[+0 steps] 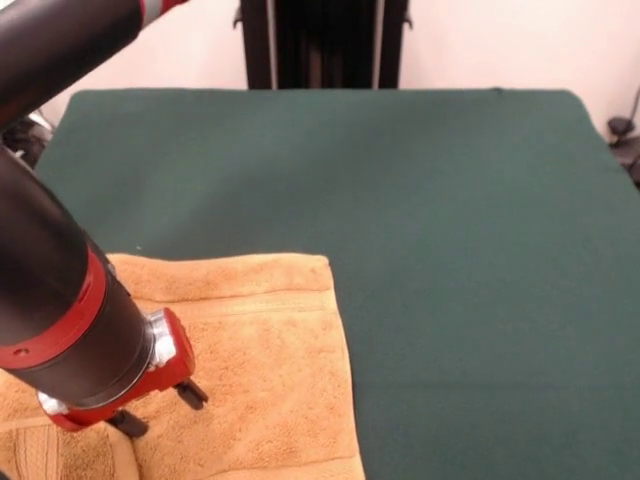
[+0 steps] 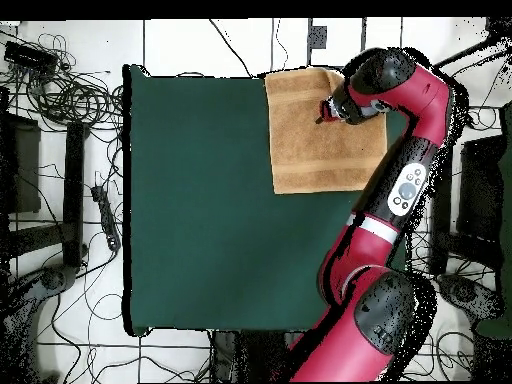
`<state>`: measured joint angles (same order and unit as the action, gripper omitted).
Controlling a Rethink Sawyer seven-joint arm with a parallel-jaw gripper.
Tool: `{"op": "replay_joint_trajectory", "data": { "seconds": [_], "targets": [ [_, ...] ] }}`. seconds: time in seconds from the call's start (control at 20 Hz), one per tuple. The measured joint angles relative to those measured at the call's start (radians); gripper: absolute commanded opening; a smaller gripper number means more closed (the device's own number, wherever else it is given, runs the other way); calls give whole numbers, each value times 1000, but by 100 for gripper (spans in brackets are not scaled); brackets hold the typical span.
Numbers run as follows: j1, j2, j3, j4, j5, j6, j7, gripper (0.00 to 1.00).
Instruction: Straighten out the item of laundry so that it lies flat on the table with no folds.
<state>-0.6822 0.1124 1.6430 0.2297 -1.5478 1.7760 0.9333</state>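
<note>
Where the table (image 1: 450, 250) reaches its front-view lower-left corner lies the towel (image 1: 270, 370), orange-tan, spread mostly flat, one woven band running near its far edge. Gripper (image 1: 160, 408): red-collared, on a black arm, poised directly over the towel, its two dark fingers (image 1: 190, 393) wide apart, nothing between them. Overhead, the towel (image 2: 315, 140) occupies a table corner (image 2: 200, 200), gripper (image 2: 325, 112) above it.

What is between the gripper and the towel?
Nothing. In the front view the gripper hangs right over the towel; I can't tell if they touch.
</note>
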Motion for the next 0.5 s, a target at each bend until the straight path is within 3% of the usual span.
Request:
{"op": "replay_joint_trajectory", "data": {
  "seconds": [0.3,0.5],
  "targets": [
    [-32,28,177,-9,-177,51,-148,100],
    [-53,46,234,-10,-202,66,-191,100]
  ]
}}
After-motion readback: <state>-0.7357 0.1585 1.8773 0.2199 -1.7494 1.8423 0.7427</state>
